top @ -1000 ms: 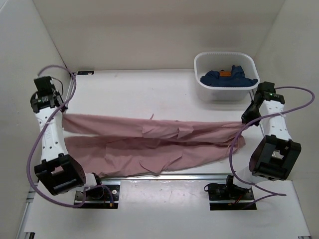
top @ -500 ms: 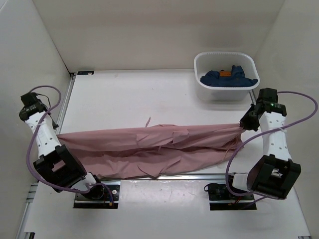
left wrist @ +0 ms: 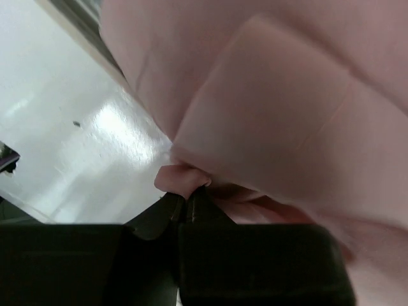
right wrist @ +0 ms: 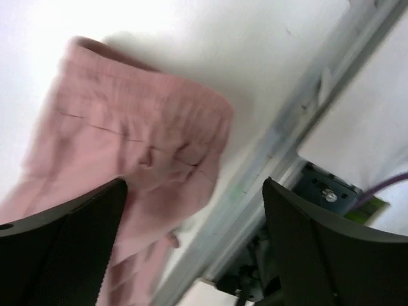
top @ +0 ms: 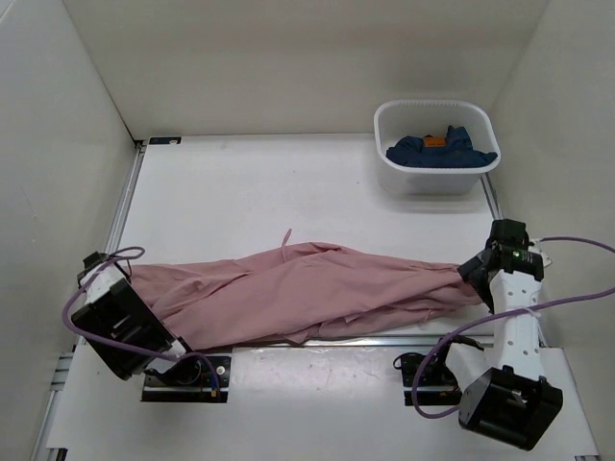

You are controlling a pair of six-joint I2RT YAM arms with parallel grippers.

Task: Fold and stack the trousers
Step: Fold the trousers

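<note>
Left wrist view: left gripper [left wrist: 189, 194] pinched onto trousers [left wrist: 287, 115]; right wrist view: right gripper [right wrist: 194, 191] spread wide over them.

readable text: none I can make out | top view: orange tag [top: 435, 141] on the navy garment [top: 456, 154] in the white tub [top: 434, 104], too small for me to read | my wrist views: too blurred, no lettering legible

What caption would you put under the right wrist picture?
Open right gripper above the dusty-pink soft-fabric trousers on the white table.
</note>
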